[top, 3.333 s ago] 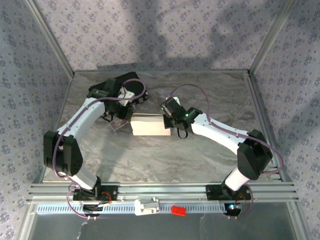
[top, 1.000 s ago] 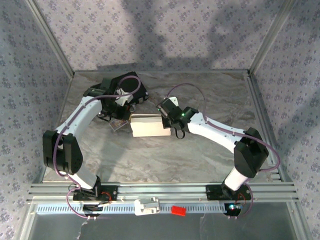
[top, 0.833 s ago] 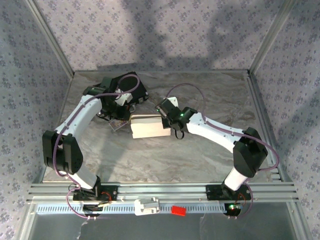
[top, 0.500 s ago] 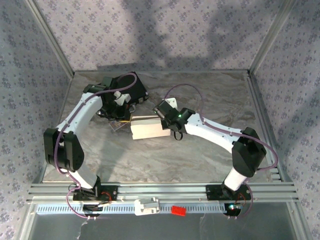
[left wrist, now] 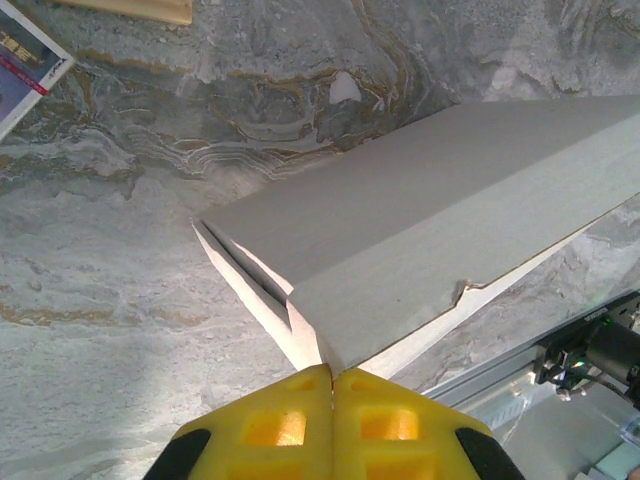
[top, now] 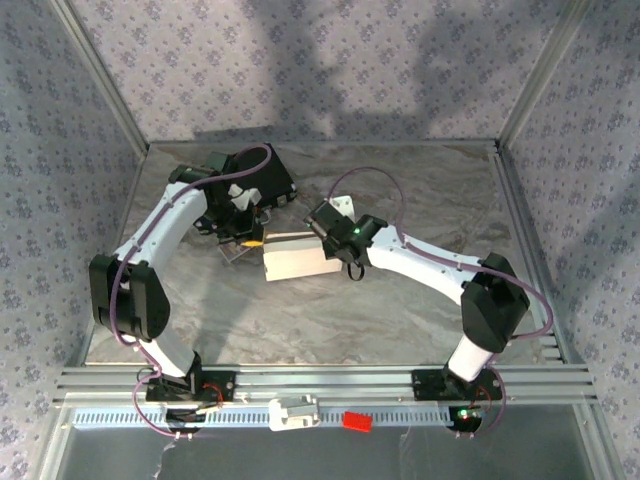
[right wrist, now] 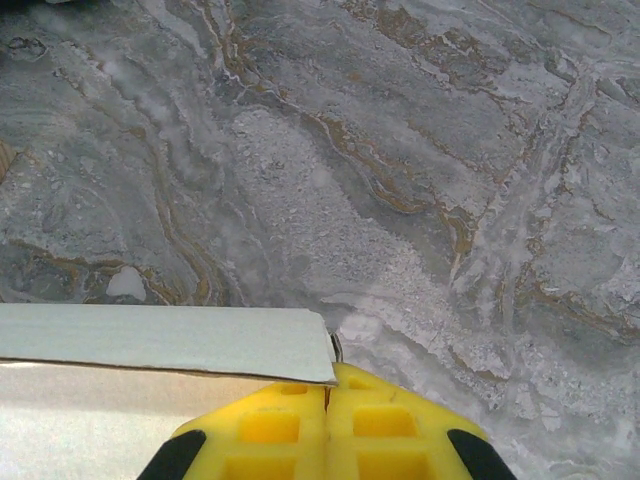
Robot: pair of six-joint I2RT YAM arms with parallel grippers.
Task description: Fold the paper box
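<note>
Where marble tabletop [top: 400,320] ran centre-left in top view, paper box [top: 297,257] was held up off the table between both arms. Left gripper [left wrist: 331,372]: yellow fingers [left wrist: 270,425] clenched together, box's pointed corner entered seam between them, pinched; box body stretched away up-right. Right gripper [right wrist: 327,386]: fingers [right wrist: 400,425] pressed together, white flap corner touched tips at seam and overlapped one pad; whether paper was caught, could not tell. Printed card [left wrist: 25,65] lay apart from box on marble.

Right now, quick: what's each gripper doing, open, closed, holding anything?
Left gripper: closed, pinching a corner of the paper box.
Right gripper: closed, seemingly pinching the paper box's edge.
</note>
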